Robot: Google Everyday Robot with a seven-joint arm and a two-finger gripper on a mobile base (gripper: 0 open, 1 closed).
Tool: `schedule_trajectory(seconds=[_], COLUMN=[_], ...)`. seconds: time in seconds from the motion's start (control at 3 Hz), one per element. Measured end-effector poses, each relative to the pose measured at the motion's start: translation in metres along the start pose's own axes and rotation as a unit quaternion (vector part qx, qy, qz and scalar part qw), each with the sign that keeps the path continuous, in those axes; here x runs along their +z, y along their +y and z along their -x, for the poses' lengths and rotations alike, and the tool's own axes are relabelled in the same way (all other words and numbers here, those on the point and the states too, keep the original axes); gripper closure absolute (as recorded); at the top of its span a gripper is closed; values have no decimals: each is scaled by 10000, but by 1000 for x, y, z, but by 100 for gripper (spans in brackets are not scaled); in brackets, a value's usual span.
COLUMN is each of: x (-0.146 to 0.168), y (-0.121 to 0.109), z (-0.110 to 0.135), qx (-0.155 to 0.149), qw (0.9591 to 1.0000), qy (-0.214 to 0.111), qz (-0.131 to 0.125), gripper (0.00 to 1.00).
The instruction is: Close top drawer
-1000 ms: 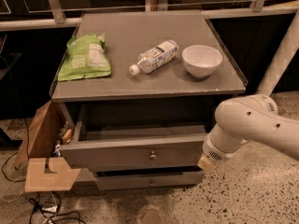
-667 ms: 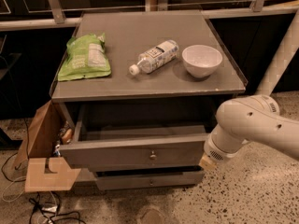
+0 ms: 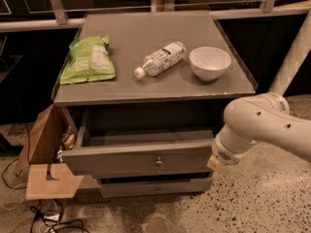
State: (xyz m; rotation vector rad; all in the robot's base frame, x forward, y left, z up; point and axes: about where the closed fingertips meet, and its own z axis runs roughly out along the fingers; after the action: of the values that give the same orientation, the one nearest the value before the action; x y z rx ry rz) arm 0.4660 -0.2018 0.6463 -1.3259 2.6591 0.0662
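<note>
top drawer [image 3: 138, 161] pulled well out | gripper [image 3: 216, 162] against its right front corner, seemingly placed to push it in | grip state: cannot tell

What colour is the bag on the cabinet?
The bag is green, camera view; the gripper sits beside the top drawer.

Showing as a thick, rounded arm [image 3: 265, 125] in smooth off-white casing. Carrying a few small dark round holes dotted along the shell. Narrowing into a short cylindrical wrist section, with a grey perforated patch facing downward. Joining a pale tubular link [image 3: 294, 57] rising toward the upper right. Presenting the gripper [image 3: 216, 162] only as a small tan block at the wrist tip, lying just beside the right end of the top drawer [image 3: 136, 160] front.
</note>
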Motion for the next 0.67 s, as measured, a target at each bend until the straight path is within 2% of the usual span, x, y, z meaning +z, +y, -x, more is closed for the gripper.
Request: schedule_trajectory(seconds=[0.33, 0.67], x=[-2, 3], y=[-12, -19], z=[17, 28], qx=[-94, -191], qw=[9999, 9998], qy=[-11, -33], qz=[-131, -108], gripper=[100, 100])
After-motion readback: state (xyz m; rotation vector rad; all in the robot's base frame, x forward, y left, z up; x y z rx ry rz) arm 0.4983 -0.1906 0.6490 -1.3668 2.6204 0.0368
